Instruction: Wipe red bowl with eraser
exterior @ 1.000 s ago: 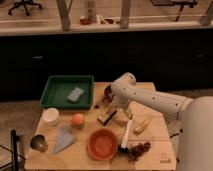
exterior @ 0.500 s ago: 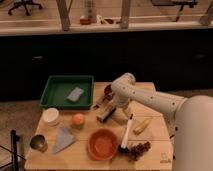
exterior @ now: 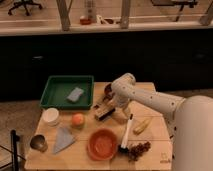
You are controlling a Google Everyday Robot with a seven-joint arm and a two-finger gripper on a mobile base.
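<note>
The red bowl (exterior: 102, 144) is a wide, shallow orange-red bowl near the table's front edge, and it looks empty. The eraser (exterior: 103, 113) is a small tan block with a dark underside, at the table's middle, behind the bowl. My gripper (exterior: 106, 106) hangs from the white arm that comes in from the right. It is right at the eraser, on or just over its top. The gripper is well behind the bowl and apart from it.
A green tray (exterior: 52, 92) holding a blue-grey sponge (exterior: 75, 94) is at the back left. A dark maroon bowl (exterior: 107, 90) sits behind the gripper. Around the red bowl are a white marker (exterior: 126, 133), grapes (exterior: 138, 149), a yellow item (exterior: 141, 125), an orange fruit (exterior: 77, 119), a white cup (exterior: 50, 116), a metal cup (exterior: 38, 142) and a blue cloth (exterior: 63, 138).
The gripper end has moved slightly down. The other things have not moved.
</note>
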